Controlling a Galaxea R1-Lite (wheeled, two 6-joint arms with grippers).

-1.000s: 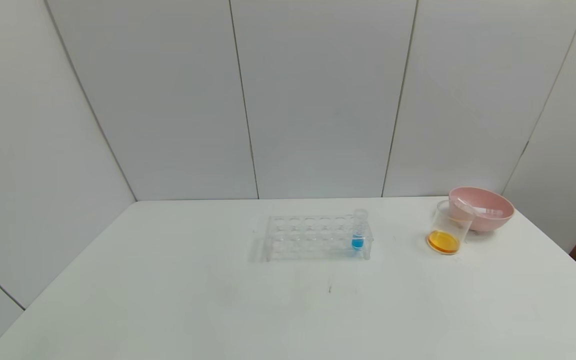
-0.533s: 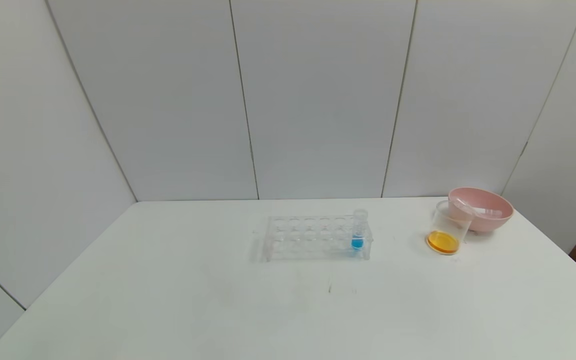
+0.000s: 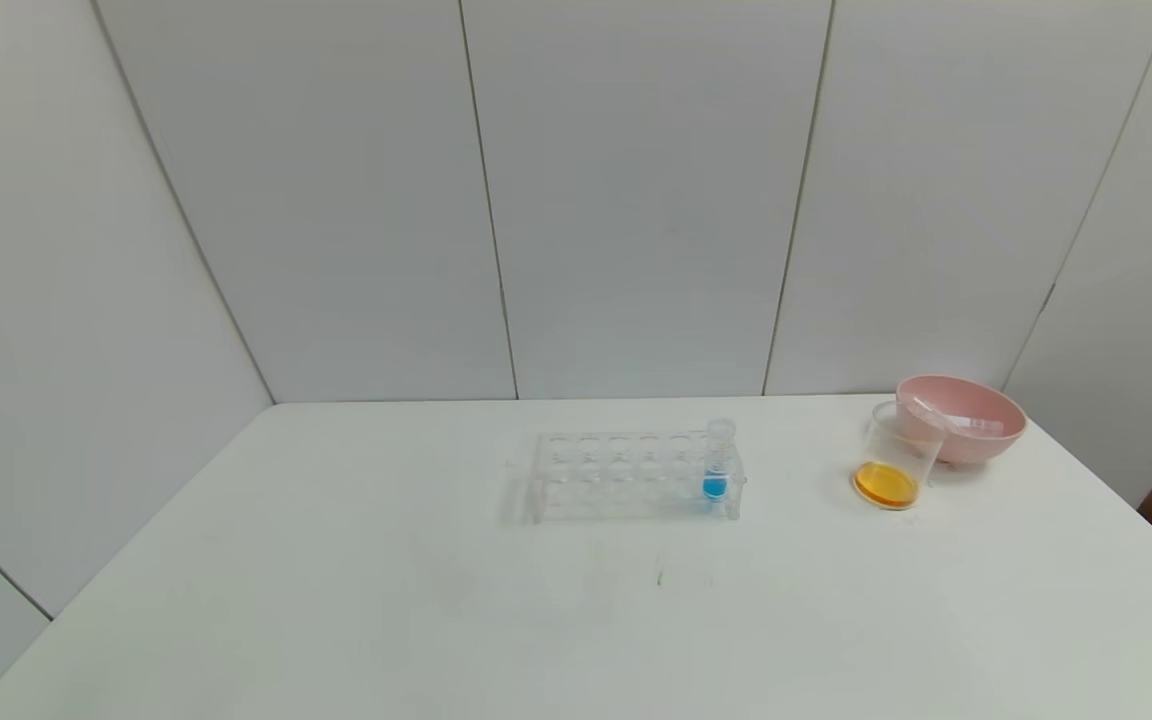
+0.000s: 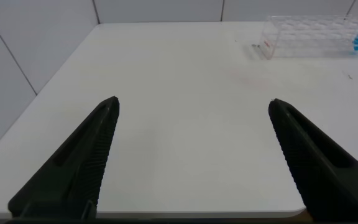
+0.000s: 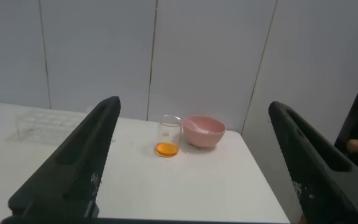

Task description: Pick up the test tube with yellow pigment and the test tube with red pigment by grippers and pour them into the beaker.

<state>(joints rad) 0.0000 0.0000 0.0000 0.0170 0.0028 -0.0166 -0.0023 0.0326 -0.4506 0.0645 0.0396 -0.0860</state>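
Only the right pincer has moved since the earlier frames: your beaker (image 3: 898,456) with orange liquid sits beside the pink bowl (image 3: 971,414) on the surface (image 3: 336,600). Both pincers, left (image 4: 194,158) and right (image 5: 194,158), gape wide, empty, hanging back off the surface's near edge.

— What carries everything here?
— A white bench (image 3: 336,600), set against grey wall panels.
— And what sits on it?
— Near the middle, a clear tube rack (image 3: 626,476), with one tube of blue liquid (image 3: 717,462) upright at its right end. Well to the right stands the beaker (image 3: 894,467), orange liquid at its bottom. Just behind it, touching or nearly so, is a pink bowl (image 3: 976,402).
— Anything in the bowl?
— Clear tubes lie in it; I cannot tell how many.
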